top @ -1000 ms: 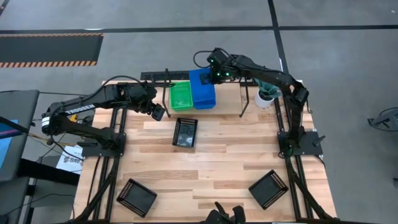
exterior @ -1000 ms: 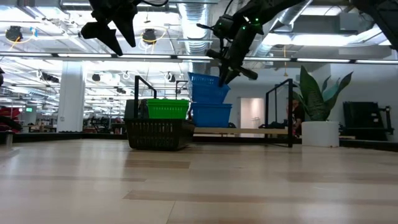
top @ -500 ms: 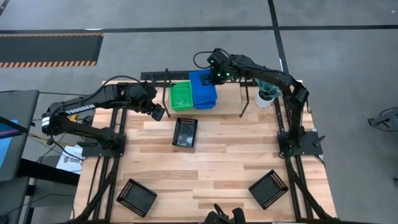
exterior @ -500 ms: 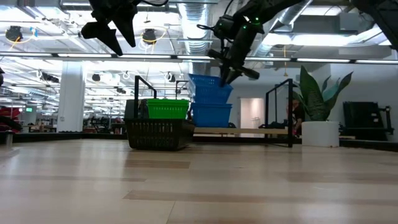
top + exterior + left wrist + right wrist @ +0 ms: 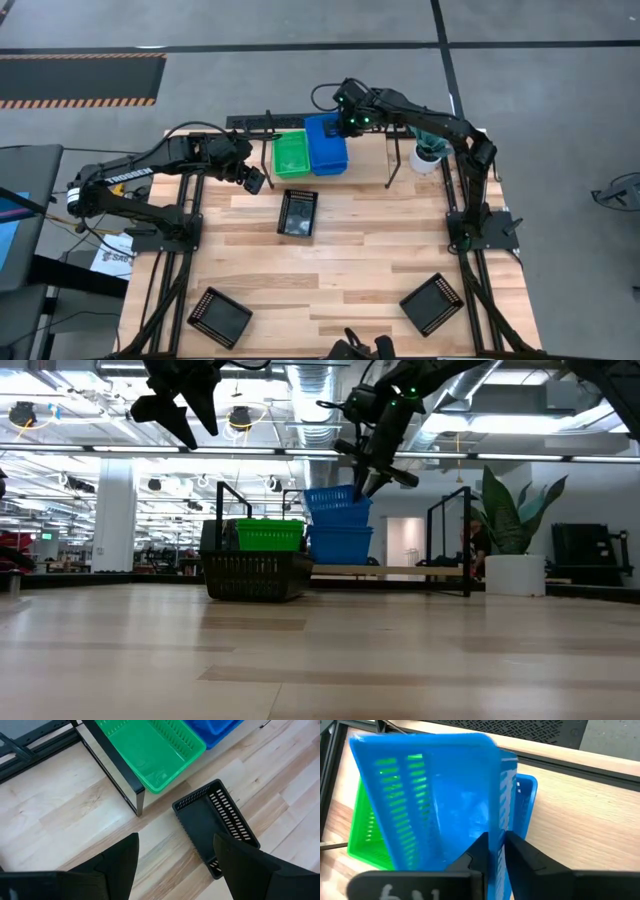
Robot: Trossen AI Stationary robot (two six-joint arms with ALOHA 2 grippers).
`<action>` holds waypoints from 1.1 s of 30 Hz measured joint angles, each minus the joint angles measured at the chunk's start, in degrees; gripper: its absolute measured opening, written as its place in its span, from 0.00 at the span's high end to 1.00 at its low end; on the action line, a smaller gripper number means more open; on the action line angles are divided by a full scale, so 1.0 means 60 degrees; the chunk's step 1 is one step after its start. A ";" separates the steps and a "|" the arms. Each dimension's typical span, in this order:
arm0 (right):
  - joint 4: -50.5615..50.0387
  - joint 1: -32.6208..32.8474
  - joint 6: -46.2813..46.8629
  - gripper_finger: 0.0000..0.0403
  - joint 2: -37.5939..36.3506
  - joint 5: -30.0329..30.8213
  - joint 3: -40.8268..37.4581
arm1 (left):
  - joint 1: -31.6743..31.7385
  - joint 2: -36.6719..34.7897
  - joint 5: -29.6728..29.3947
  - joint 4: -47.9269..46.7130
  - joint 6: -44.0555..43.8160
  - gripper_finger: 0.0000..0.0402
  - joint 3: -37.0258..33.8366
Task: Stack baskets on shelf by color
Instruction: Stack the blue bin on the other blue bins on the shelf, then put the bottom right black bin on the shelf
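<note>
Low view: right gripper (image 5: pixel 366 478) (fingers astride) blue basket (image 5: pixel 337 507) wall

An industrial lab hall: bare ceiling ducts (image 5: pixel 300 380), strip lights, concrete floor (image 5: pixel 300 20) with hazard striping (image 5: pixel 80 98).

Far edge of worktop (image 5: pixel 350 260) crowded: shelf (image 5: pixel 395 165) uprights, green basket (image 5: pixel 292 154) touching blue stack (image 5: pixel 327 150), right gripper (image 5: pixel 349 122) over the blue rim. White pot (image 5: pixel 427 157) blocks the far right corner. One black basket (image 5: pixel 298 213) sits mid-worktop; two more (image 5: pixel 219 317) (image 5: pixel 432 303) at the near corners. Open wood between these. Left gripper (image 5: pixel 254 181) hangs beside the shelf's left end.
</note>
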 joint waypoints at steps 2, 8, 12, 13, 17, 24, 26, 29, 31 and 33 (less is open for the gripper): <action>0.0019 0.0000 -0.0001 0.79 0.0000 0.0000 0.0000 | 0.0002 -0.0001 0.0000 0.0000 -0.0004 0.39 0.0000; -0.0003 0.0000 -0.0004 0.72 0.0000 0.0000 0.0000 | -0.0001 0.0000 0.0000 0.0003 -0.0007 0.39 0.0000; 0.0013 0.0000 -0.0028 0.66 0.0000 0.0029 0.0000 | 0.0001 0.0000 0.0000 0.0003 -0.0011 0.39 0.0000; 0.0031 0.0000 -0.0060 0.65 0.0000 0.0081 0.0000 | 0.0002 0.0000 0.0000 0.0004 -0.0011 0.39 0.0000; -0.0144 -0.0159 -0.0111 0.61 -0.0047 -0.0026 0.0128 | -0.0001 -0.0001 0.0000 0.0000 0.0001 0.39 0.0000; -0.2160 0.0050 -0.1015 0.58 -0.0524 -0.0503 0.1065 | 0.0001 0.0000 0.0057 -0.0040 0.0213 0.39 0.0000; -0.3256 0.0448 -0.1282 0.59 -0.0783 -0.0732 0.1075 | 0.0001 -0.0003 0.0069 -0.0046 0.0325 0.39 0.0000; -0.5214 0.1490 -0.1528 0.59 -0.1204 -0.0679 0.1066 | 0.0001 -0.0001 0.0076 -0.0068 0.0445 0.39 0.0000; -0.6205 0.2475 -0.1289 0.59 -0.1503 -0.0159 0.0780 | 0.0000 -0.0002 0.0076 -0.0069 0.0543 0.39 0.0000; -0.6516 0.3578 -0.0595 0.58 -0.1867 0.0231 0.0188 | 0.0000 -0.0001 0.0076 -0.0069 0.0625 0.39 0.0000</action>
